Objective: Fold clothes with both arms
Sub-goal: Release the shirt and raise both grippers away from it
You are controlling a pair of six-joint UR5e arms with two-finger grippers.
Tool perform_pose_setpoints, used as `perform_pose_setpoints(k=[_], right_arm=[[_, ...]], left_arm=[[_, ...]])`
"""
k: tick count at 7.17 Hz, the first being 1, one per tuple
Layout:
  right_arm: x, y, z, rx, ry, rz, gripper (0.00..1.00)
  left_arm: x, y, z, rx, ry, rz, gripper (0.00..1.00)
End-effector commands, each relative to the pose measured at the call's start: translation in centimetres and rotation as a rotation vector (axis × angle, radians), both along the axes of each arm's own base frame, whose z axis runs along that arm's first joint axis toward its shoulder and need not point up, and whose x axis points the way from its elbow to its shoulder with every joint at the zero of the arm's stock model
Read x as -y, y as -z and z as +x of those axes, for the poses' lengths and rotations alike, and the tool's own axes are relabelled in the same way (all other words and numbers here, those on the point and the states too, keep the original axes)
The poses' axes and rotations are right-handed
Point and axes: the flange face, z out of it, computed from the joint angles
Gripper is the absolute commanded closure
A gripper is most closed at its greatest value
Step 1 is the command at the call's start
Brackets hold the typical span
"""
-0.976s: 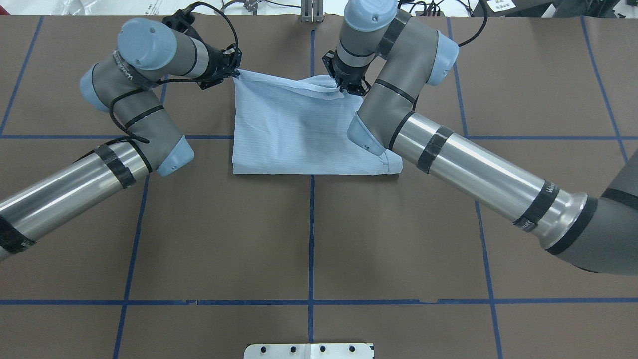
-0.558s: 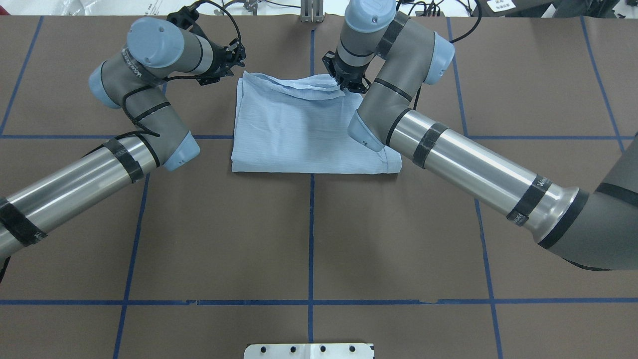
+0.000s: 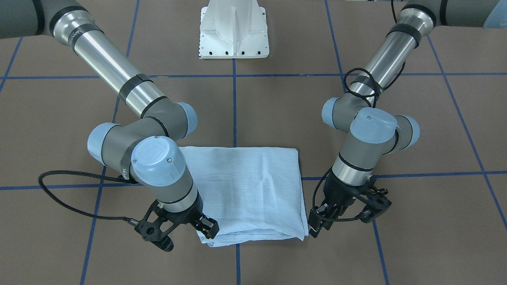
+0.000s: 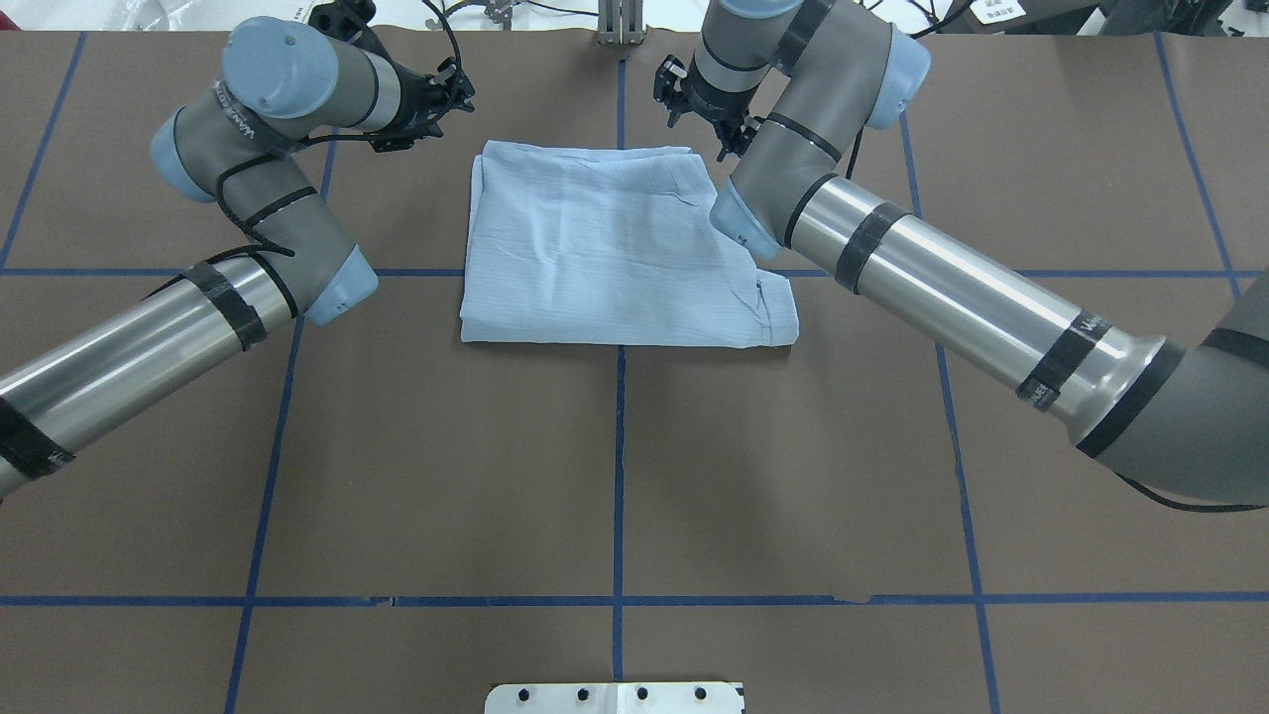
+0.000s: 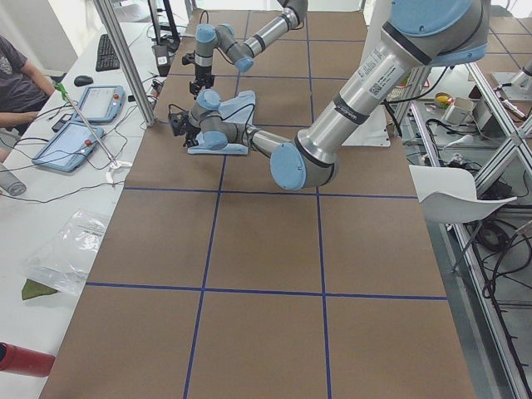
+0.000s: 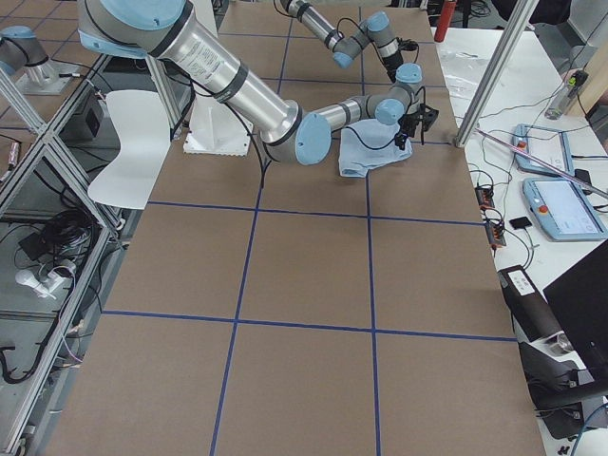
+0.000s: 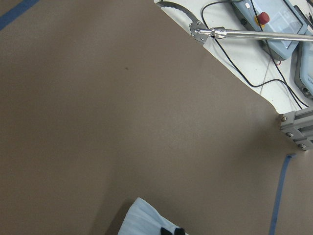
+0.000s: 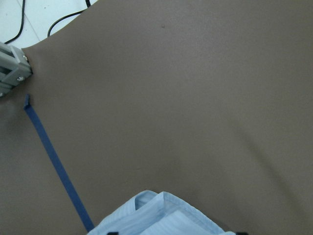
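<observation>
On the brown table [image 4: 615,476], your left gripper [image 3: 343,219] and right gripper [image 3: 185,236] hang spread, empty; the folded shirt [image 3: 245,186] lies between them, equally near

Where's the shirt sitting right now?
In the overhead view the shirt lies folded flat at the far centre of the table, across the blue centre tape line, between the left gripper and the right gripper, neither gripping it.
</observation>
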Motion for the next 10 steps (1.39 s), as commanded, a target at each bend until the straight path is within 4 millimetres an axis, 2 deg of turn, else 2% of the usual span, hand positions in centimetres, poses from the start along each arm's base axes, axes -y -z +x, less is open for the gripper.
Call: perform_pose_setpoints(k=[1,2,3,4,5,6,7,9,10], right_arm=[[1.3,-0.9,3.1,-0.001,0.047,0.035,0.0],[-0.6,-5.7,6.9,0.003,0.079,0.061,0.0],[-2.9,-11.0,11.7,-0.017,0.124,0.068,0.0],[-4.9,-14.6,16.7,-0.065,0.173,0.113,0.0],[-7.4,-17.8,22.2,-0.109,0.235,0.197,0.0],[-8.9,-20.5,27.9,-0.126,0.295,0.234,0.0],[-11.1,-23.8,33.6,-0.135,0.336,0.272,0.0],[-17.6,-32.5,45.3,-0.153,0.442,0.361,0.0],[-20.5,-35.8,49.5,-0.128,0.463,0.38,0.0]], left_arm=[[-3.0,-1.2,-5.3,-0.016,-0.12,0.071,0.43],[-5.3,-2.4,-8.2,0.021,-0.173,0.157,0.43],[-7.4,-4.3,-10.6,0.105,-0.223,0.254,0.43],[-9.2,-6.6,-13.4,0.182,-0.301,0.327,0.43],[-10.2,-10.0,-18.3,0.255,-0.372,0.402,0.43],[-10.8,-13.5,-23.8,0.316,-0.436,0.466,0.43],[-11.6,-17.1,-28.3,0.378,-0.488,0.509,0.43],[-13.8,-23.7,-38.2,0.514,-0.595,0.561,0.41],[-15.8,-27.0,-41.4,0.54,-0.647,0.569,0.09]])
